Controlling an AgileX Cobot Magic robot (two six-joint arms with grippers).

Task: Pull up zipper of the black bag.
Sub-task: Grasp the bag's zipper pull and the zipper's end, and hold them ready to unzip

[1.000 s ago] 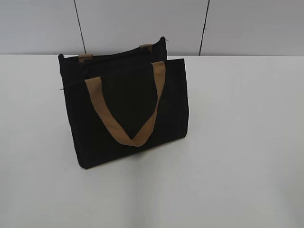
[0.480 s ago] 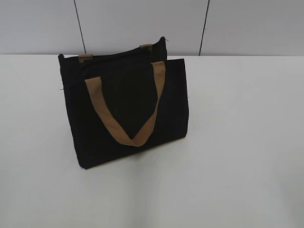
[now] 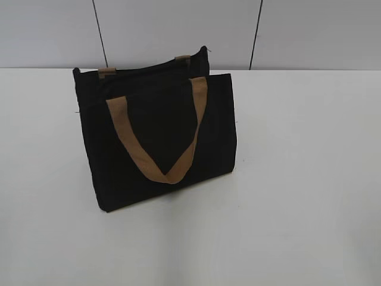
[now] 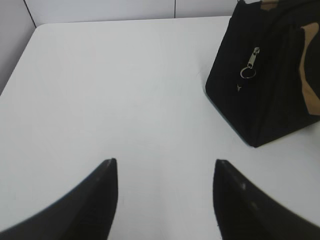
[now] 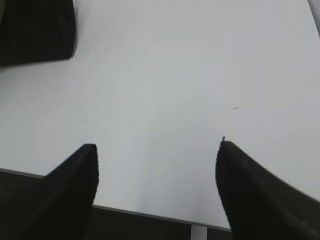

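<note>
The black bag [image 3: 161, 140] stands upright on the white table, left of centre in the exterior view, with a tan strap handle [image 3: 158, 134] hanging down its front. In the left wrist view the bag [image 4: 275, 95] is at the upper right, and its silver zipper pull [image 4: 250, 62] with a ring hangs on the end panel. My left gripper [image 4: 165, 162] is open and empty, well short and left of the bag. My right gripper [image 5: 157, 145] is open and empty over the table's near edge; a corner of the bag [image 5: 35, 30] shows at the upper left. Neither gripper shows in the exterior view.
The white table [image 3: 297, 179] extends right of and in front of the bag. A grey panelled wall [image 3: 178, 30] stands behind it. The table's front edge [image 5: 150, 214] lies under my right gripper.
</note>
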